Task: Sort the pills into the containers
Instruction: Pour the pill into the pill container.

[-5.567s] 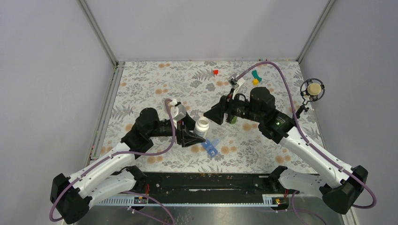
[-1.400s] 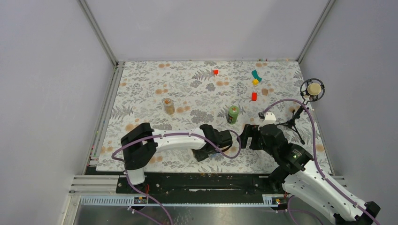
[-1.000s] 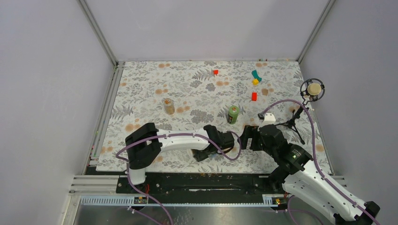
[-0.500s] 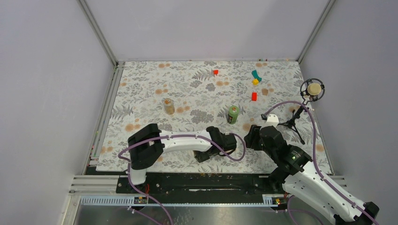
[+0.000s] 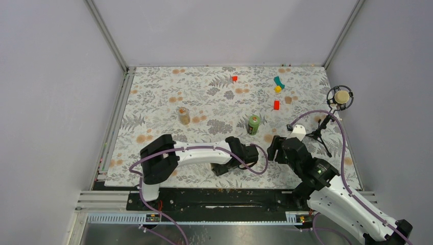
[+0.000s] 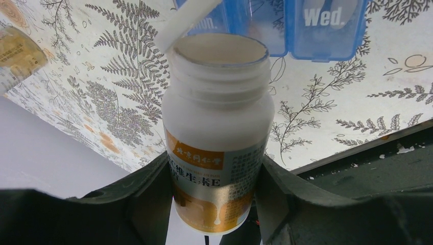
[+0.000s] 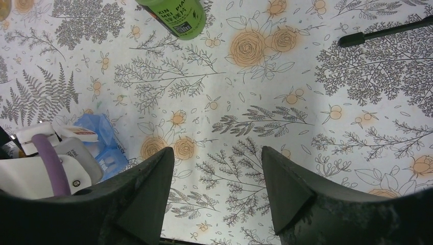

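Left hand (image 6: pixel 214 176) gripping, right hand (image 7: pixel 217 153) agape.

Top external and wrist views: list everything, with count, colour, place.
white plastic pill bottle: one, orange label, capless, in left gripper
translucent blue plastic pill box: one, past the bottle's mouth
green bottle: one, upright, mid-table
amber jar: one, left of centre
small red blocks: two, far side
teal block: one, far right
yellow block: one, beside teal
tan block: one, right of nearer red
microphone: one, black tripod, right edge
floral tablecloth: one, covers table
left gripper: black, shut on the bottle
right gripper: black, open, empty
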### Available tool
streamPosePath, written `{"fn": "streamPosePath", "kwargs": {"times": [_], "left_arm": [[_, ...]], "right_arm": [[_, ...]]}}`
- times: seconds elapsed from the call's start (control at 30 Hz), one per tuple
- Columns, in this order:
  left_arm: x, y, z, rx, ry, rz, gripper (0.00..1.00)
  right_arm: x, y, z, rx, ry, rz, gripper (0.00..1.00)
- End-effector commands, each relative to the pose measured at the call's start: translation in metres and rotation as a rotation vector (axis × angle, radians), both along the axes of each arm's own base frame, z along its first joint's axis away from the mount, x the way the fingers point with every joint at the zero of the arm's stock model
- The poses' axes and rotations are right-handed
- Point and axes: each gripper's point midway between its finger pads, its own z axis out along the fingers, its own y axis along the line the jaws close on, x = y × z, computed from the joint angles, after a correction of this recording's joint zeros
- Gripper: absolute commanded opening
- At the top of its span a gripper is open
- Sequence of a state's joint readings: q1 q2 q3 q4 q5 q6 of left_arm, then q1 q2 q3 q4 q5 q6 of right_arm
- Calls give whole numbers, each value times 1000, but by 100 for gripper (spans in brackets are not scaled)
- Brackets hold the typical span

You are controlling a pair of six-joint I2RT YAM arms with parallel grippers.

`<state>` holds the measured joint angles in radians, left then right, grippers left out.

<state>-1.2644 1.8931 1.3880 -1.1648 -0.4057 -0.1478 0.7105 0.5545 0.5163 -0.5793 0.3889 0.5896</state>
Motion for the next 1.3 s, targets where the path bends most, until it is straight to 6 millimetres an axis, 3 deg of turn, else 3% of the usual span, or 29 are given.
{"fn": "streamPosePath", "kwargs": {"times": [0.0, 0.7, 1.27], "left_arm": [[5, -2, 8, 33, -43, -17, 0], [12, -3, 10, 101, -63, -41, 0], [3, -6, 12, 145, -44, -61, 0]], "right_arm": [[4, -7, 2, -11, -15, -42, 71], [4, -8, -2, -27, -5, -47, 75], [4, -10, -6, -41, 0, -54, 76]]}}
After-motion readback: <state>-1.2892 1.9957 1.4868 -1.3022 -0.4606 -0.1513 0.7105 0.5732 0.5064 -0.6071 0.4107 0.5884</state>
